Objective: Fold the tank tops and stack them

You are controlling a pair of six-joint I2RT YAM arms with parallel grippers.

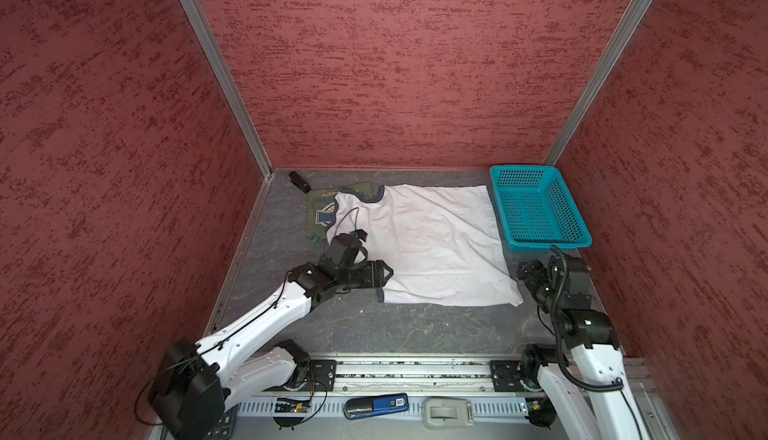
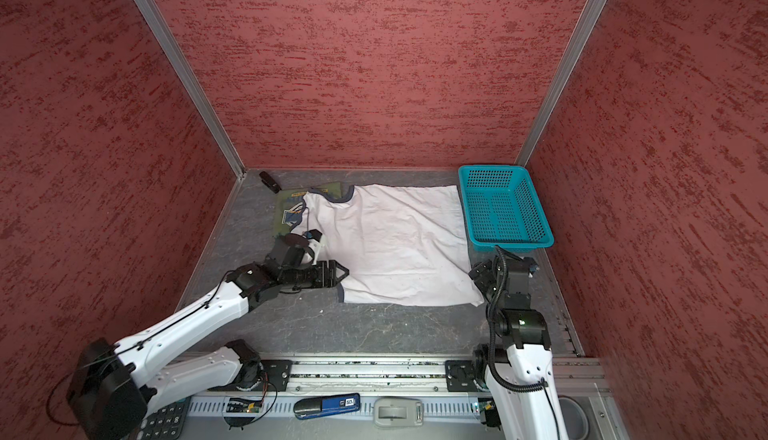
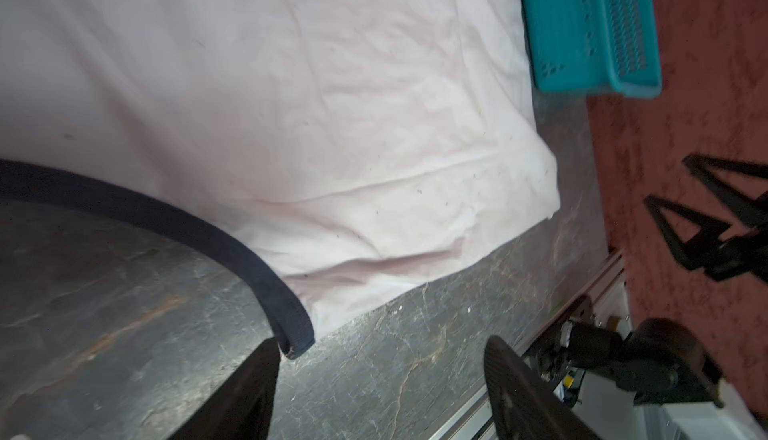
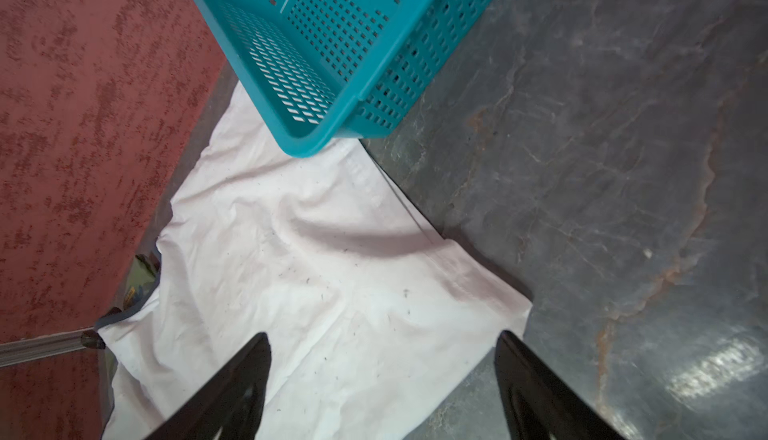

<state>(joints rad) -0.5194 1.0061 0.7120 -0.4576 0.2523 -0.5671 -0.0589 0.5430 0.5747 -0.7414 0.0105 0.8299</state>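
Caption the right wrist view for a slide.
Open right gripper over corner of white cloth tank top, turquoise plastic mesh basket beyond.

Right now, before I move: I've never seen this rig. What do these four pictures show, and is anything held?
Two white robot arms stand at the near edge of a grey table, each ending in a two-finger gripper. Two pictures look down on the whole scene from overhead. The other two come from cameras on the wrists, looking along the fingers. A wrinkled white top lies spread on the table, covering part of a green top at its far left. A turquoise basket stands beside its right edge. The left gripper is by the white top's near armhole trim, and the right gripper is above its near right corner. Both are open and hold nothing.
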